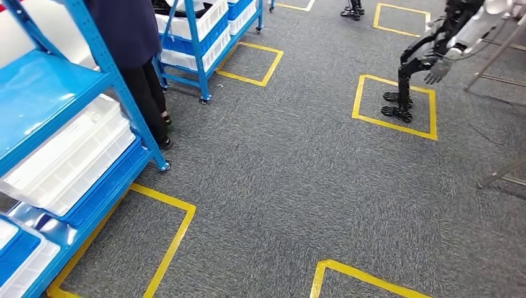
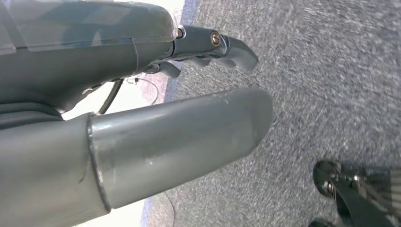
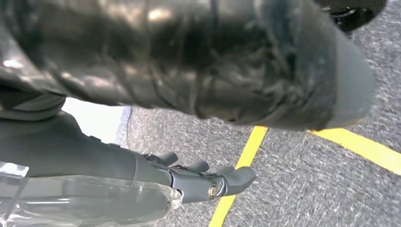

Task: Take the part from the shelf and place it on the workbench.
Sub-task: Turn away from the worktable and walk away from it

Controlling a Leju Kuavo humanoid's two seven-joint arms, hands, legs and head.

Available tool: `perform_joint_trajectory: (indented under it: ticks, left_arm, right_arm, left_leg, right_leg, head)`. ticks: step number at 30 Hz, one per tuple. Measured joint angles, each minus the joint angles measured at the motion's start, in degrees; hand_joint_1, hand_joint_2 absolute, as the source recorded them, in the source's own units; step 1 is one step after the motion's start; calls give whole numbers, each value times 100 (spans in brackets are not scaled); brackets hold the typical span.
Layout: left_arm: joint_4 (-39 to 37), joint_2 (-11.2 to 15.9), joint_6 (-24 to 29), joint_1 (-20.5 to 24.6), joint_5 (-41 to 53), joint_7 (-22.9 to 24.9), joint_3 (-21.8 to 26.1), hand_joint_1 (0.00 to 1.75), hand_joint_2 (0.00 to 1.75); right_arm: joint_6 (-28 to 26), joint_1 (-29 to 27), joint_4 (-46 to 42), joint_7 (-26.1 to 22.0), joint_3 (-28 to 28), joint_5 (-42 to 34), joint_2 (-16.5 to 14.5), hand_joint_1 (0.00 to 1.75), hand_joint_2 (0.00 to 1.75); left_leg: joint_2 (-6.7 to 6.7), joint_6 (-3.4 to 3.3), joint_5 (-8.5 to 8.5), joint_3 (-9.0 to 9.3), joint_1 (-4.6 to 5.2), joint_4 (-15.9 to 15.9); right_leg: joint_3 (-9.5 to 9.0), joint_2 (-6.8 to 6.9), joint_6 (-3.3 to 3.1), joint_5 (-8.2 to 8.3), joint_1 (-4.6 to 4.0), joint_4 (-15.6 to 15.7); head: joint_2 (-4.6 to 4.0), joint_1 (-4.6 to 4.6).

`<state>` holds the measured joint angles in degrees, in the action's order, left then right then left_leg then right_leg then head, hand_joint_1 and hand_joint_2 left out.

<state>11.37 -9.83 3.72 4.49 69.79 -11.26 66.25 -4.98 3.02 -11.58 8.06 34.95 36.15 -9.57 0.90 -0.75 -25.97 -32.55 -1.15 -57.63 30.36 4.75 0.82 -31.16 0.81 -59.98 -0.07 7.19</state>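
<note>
Evidently mid-approach: left hand (image 2: 189, 109) and right hand (image 3: 198, 142) hanging empty, fingers apart; blue metal shelf (image 1: 93, 43) with white plastic trays (image 1: 68, 155) alongside.

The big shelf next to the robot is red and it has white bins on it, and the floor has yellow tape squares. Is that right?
Almost. The shelf is blue, not red, as the head view shows. The rest holds: white bins sit on it, and yellow tape squares mark the grey carpet.
</note>
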Motion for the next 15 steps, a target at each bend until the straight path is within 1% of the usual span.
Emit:
perform_joint_trajectory:
  ticks: [1, 2, 3, 4, 5, 6, 7, 8, 9, 10, 11, 12, 13, 14, 15]
  left_arm:
    - [0, 1, 0, 7, -1, -1, 1, 0, 0]
    - [0, 2, 0, 13, -1, -4, 2, 0, 0]
    - [0, 3, 0, 17, 0, -9, 2, 0, 0]
    - [0, 4, 1, 17, 2, -14, 2, 0, 0]
    - [0, 5, 2, 14, 6, -18, 3, 0, 0]
    - [0, 5, 5, 8, 10, -19, 3, 0, 0]
    - [0, 6, 9, 3, 14, -20, 4, 0, 0]
    - [0, 4, 13, 0, 17, -21, 4, 0, 0]
    - [0, 3, 16, 3, 17, -24, 4, 0, 0]
    - [0, 2, 17, 5, 17, -28, 4, 0, 0]
    - [0, 2, 18, 5, 17, -31, 4, 0, 0]
    - [0, 3, 20, 0, 18, -34, 4, 0, 0]
    - [0, 7, 23, -11, 19, -36, 4, 0, 0]
    - [0, 12, 26, -19, 21, -37, 4, 0, 0]
    - [0, 17, 30, -20, 22, -39, 5, 0, 0]
  right_arm:
    - [0, -9, 0, -1, 0, 0, 0, 0, 0]
    - [1, -19, 0, -1, 0, 0, 0, 0, 0]
    - [2, -28, 1, -1, 0, 1, 0, 0, 0]
    - [7, -36, 1, -2, 0, 5, 0, 0, 0]
    - [14, -42, 2, -4, 1, 10, 0, 0, 0]
    - [21, -47, 3, -8, 1, 16, 0, 0, 0]
    - [28, -50, 4, -11, 2, 22, 0, 0, 0]
    - [32, -55, 5, -15, 2, 25, 1, 0, 0]
    - [35, -60, 6, -17, 2, 28, 1, 0, 0]
    - [37, -60, 7, -17, 2, 31, 1, 0, 0]
    - [40, -55, 8, -19, 2, 33, 1, 0, 0]
    - [47, -42, 9, -21, 2, 34, 1, 0, 0]
    - [54, -26, 9, -22, 3, 37, -1, 0, 0]
    - [61, -16, 9, -23, 3, 42, -3, 0, 0]
    - [66, -17, 9, -23, 4, 46, -6, 0, 0]
  left_leg:
    - [-56, -34, 20, -3, -7, 14]
    - [-111, -57, 32, -21, -1, 15]
    - [-172, -72, 41, -41, 9, 13]
    - [-243, -81, 48, -54, 20, 9]
    - [-320, -86, 52, -61, 31, 2]
    - [-402, -86, 55, -62, 39, -5]
    - [-487, -82, 58, -60, 44, -13]
    - [-565, -74, 62, -61, 44, -21]
    - [-637, -57, 67, -69, 48, -33]
    - [-698, -31, 77, -83, 46, -39]
    - [-752, 1, 89, -99, 42, -38]
    - [-807, 41, 107, -110, 36, -25]
    - [-851, 81, 125, -125, 33, -8]
    - [-805, 109, 114, -142, 37, -28]
    - [-690, 130, 50, -186, 47, -112]
  right_leg:
    - [121, -162, 17, -186, 16, -281]
    - [297, -319, 25, -398, 22, -662]
    - [489, -401, 27, -572, 25, -1058]
    - [638, -439, 23, -660, 22, -1357]
    - [693, -456, 9, -623, 18, -1455]
    - [638, -475, -14, -476, 11, -1324]
    - [482, -529, -46, -250, 4, -983]
    - [288, -665, -81, -48, -3, -555]
    - [130, -788, -105, 97, -12, -191]
    - [26, -878, -121, 174, -23, 51]
    - [-10, -925, -130, 183, -37, 146]
    - [-11, -871, -137, 193, -51, 153]
    - [-19, -804, -163, 211, -46, 170]
    - [-30, -734, -199, 234, -37, 202]
    - [-39, -656, -241, 261, -26, 239]
  head:
    - [0, 1]
    - [0, 2]
    - [0, 2]
    - [0, 1]
    - [0, 1]
    - [0, 1]
    - [0, 1]
    - [0, 1]
    - [0, 1]
    - [0, 0]
    - [0, 0]
    - [0, 0]
    - [0, 0]
    - [0, -1]
    - [0, -4]
